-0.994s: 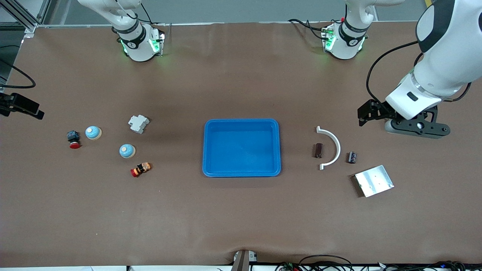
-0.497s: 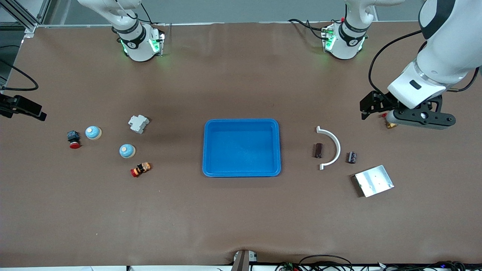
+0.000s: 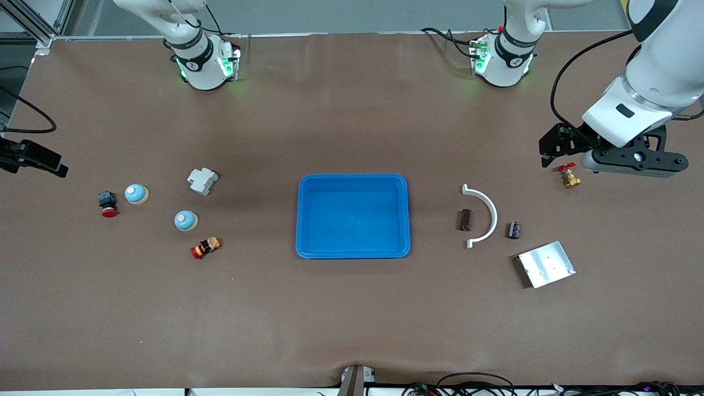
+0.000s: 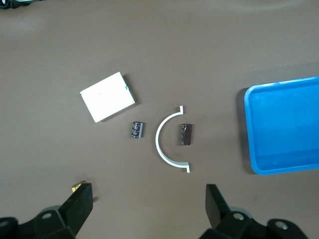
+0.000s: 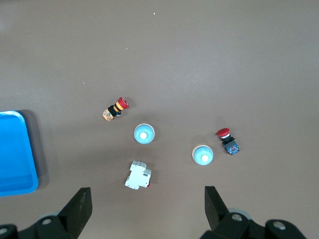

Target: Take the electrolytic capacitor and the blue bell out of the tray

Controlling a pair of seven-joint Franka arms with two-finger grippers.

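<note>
Capacitors lie at the left arm's end of the table: a brown capacitor (image 3: 465,219) inside the curve of a white arc-shaped bracket (image 3: 483,215), and a black capacitor (image 3: 514,230) just beside the bracket's outer edge, toward the left arm's end; neither touches the bracket as far as can be seen. Nearer the front camera than the black capacitor rests a flat metal plate (image 3: 546,264). Two pale blue bells sit at the right arm's end: one bell (image 3: 136,193) beside a red-capped push button (image 3: 107,203), the second bell (image 3: 186,220) nearer the front camera, between a white breaker module (image 3: 202,180) and a red-and-orange switch (image 3: 205,247). A blue tray (image 3: 353,181) stands mid-table between the two groups, with nothing in it. The left gripper (image 3: 605,159) hangs in the air over the table's edge region at the left arm's end, above a small brass valve with a red handle (image 3: 568,176); its jaws stand wide apart and hold nothing, both fingers (image 4: 79,206) framing the capacitors in the left wrist view. The right gripper (image 5: 147,211), seen in the front view and in its own wrist view, hangs high over the bells with jaws likewise spread and empty
</note>
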